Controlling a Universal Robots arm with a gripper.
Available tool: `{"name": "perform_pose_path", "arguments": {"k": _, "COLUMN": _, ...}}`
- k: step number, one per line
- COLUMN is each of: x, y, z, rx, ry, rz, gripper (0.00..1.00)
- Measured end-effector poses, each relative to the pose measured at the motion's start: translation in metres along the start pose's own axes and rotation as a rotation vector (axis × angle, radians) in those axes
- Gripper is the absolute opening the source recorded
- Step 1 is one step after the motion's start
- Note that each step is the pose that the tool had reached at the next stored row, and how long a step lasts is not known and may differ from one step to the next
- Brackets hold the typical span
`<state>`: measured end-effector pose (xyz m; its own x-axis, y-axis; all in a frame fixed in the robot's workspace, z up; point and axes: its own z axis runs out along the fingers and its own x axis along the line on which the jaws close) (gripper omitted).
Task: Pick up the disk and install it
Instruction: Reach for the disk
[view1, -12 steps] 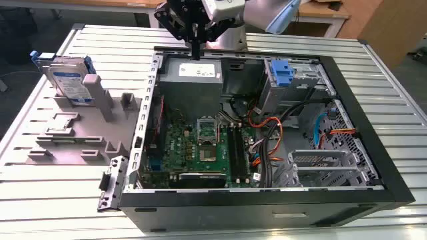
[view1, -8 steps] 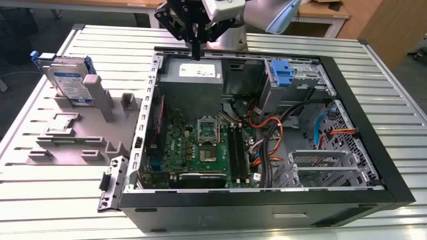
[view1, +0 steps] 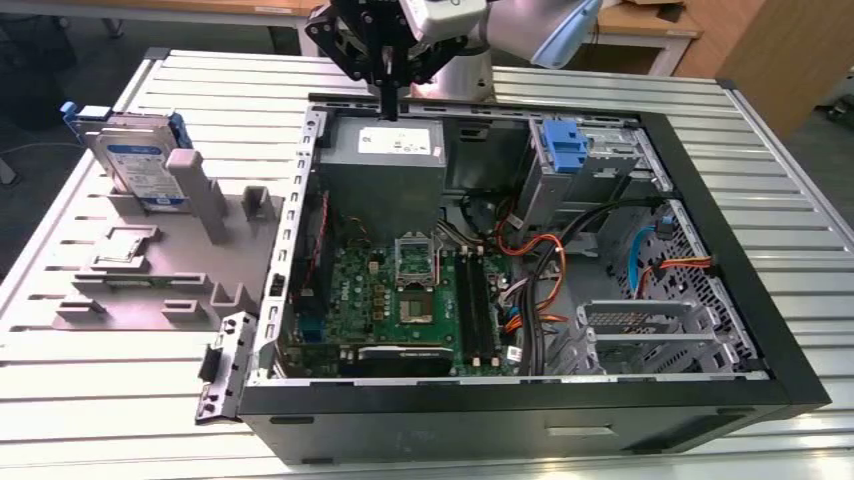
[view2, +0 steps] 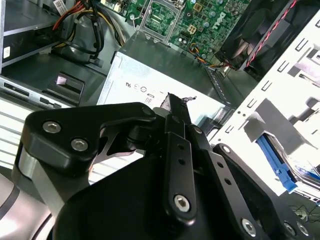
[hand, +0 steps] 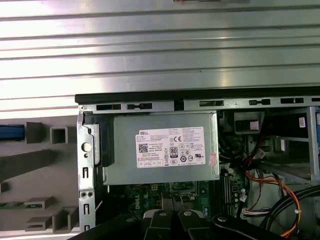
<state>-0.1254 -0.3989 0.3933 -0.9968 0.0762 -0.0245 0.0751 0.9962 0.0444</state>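
The disk (view1: 143, 160), a silver drive with a white-and-blue label in a blue carrier frame, stands on edge in the grey holder (view1: 147, 260) at the exterior view's left, outside the computer case. My gripper (view1: 388, 100) hangs over the case's back wall, above the grey power-supply box (view1: 384, 148), well apart from the disk. Its black fingers (view2: 174, 107) are pressed together with nothing between them. In the second wrist view the disk's blue frame (view2: 281, 167) shows beyond the case wall. Its blue edge (hand: 11, 132) also shows in the first wrist view.
The open computer case (view1: 747, 250) lies on a ribbed metal table (view1: 120, 400). Inside are the green motherboard (view1: 400, 290), orange and black cables (view1: 547, 270), a bare blue bracket (view1: 567, 145) in the drive bay and a metal cage (view1: 654, 335).
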Motion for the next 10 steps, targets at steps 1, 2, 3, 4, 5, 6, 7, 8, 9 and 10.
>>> {"name": "perform_pose_path", "arguments": {"k": 1, "x": 0.0006, "y": 0.0000, "z": 0.0000, "rx": 0.0000, "ry": 0.0000, "rz": 0.000, "gripper": 0.10}}
{"name": "perform_pose_path", "arguments": {"k": 2, "x": 0.0012, "y": -0.0001, "z": 0.0000, "rx": 0.0000, "ry": 0.0000, "rz": 0.000, "gripper": 0.10}}
{"name": "perform_pose_path", "arguments": {"k": 3, "x": 0.0017, "y": -0.0001, "z": 0.0000, "rx": 0.0000, "ry": 0.0000, "rz": 0.000, "gripper": 0.10}}
{"name": "perform_pose_path", "arguments": {"k": 4, "x": 0.0021, "y": -0.0001, "z": 0.0000, "rx": 0.0000, "ry": 0.0000, "rz": 0.000, "gripper": 0.10}}
{"name": "perform_pose_path", "arguments": {"k": 5, "x": 0.0025, "y": -0.0002, "z": 0.0000, "rx": 0.0000, "ry": 0.0000, "rz": 0.000, "gripper": 0.10}}
{"name": "perform_pose_path", "arguments": {"k": 6, "x": 0.0029, "y": -0.0002, "z": 0.0000, "rx": -0.0001, "ry": -0.0001, "rz": 0.000, "gripper": 0.10}}
{"name": "perform_pose_path", "arguments": {"k": 7, "x": 0.0033, "y": -0.0002, "z": 0.0000, "rx": 0.0000, "ry": 0.0000, "rz": 0.000, "gripper": 0.10}}
{"name": "perform_pose_path", "arguments": {"k": 8, "x": 0.0034, "y": -0.0003, "z": 0.0000, "rx": 0.0000, "ry": 0.0000, "rz": 0.000, "gripper": 0.10}}
{"name": "perform_pose_path", "arguments": {"k": 9, "x": 0.0034, "y": -0.0003, "z": 0.0000, "rx": 0.0000, "ry": 0.0000, "rz": 0.000, "gripper": 0.10}}
{"name": "perform_pose_path", "arguments": {"k": 10, "x": 0.0035, "y": -0.0003, "z": 0.0001, "rx": 0.0000, "ry": 0.0001, "rz": 0.000, "gripper": 0.10}}
